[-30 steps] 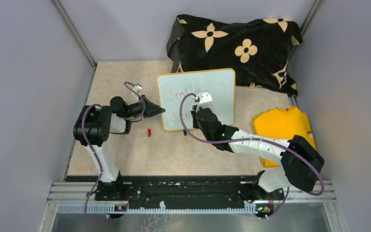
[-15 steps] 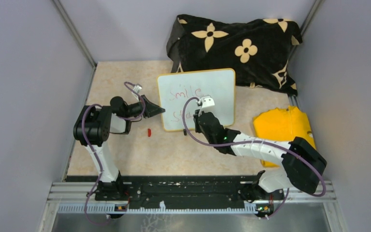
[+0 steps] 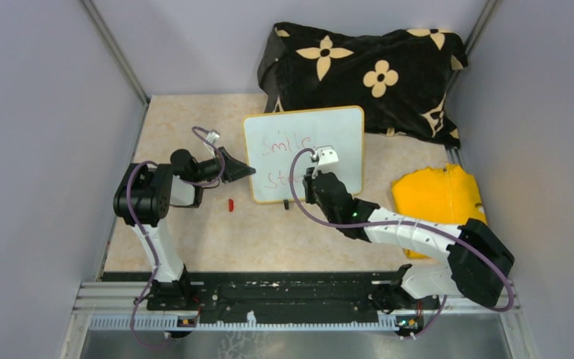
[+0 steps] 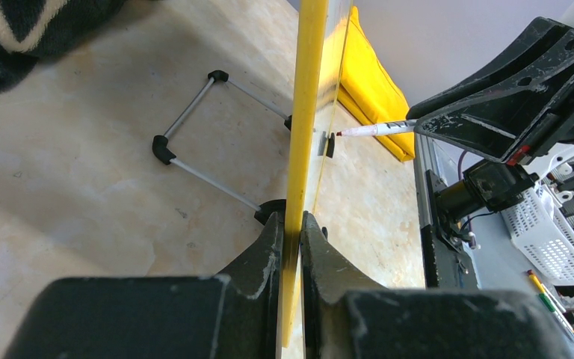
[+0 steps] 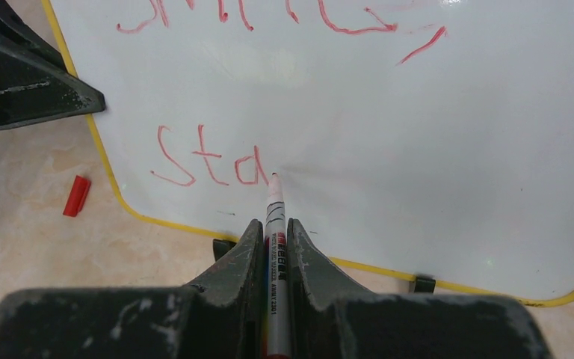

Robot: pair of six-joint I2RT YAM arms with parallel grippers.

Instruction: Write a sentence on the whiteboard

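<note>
The whiteboard (image 3: pixel 336 134) stands tilted on the table, white with a yellow frame (image 4: pixel 310 75). My left gripper (image 3: pixel 241 170) is shut on its left edge, the frame pinched between the jaws (image 4: pixel 291 221). My right gripper (image 5: pixel 273 224) is shut on a red whiteboard marker (image 5: pixel 275 254). The marker's tip is a little off the board just right of the lower line. The sentence (image 5: pixel 209 161) is in red: "Smile," above (image 3: pixel 285 142) and "Sta" below. The marker (image 4: pixel 374 129) also shows from the side, just short of the board's face.
A red marker cap (image 3: pixel 231 204) lies on the table left of the board's lower corner. A black flower-patterned cloth (image 3: pixel 366 67) is heaped behind the board. A yellow cloth (image 3: pixel 437 194) lies at the right. The board's wire stand (image 4: pixel 194 120) props it from behind.
My right gripper has slid to the right along the lower line with the marker, and more red letters show there. The left gripper and the board have stayed put.
</note>
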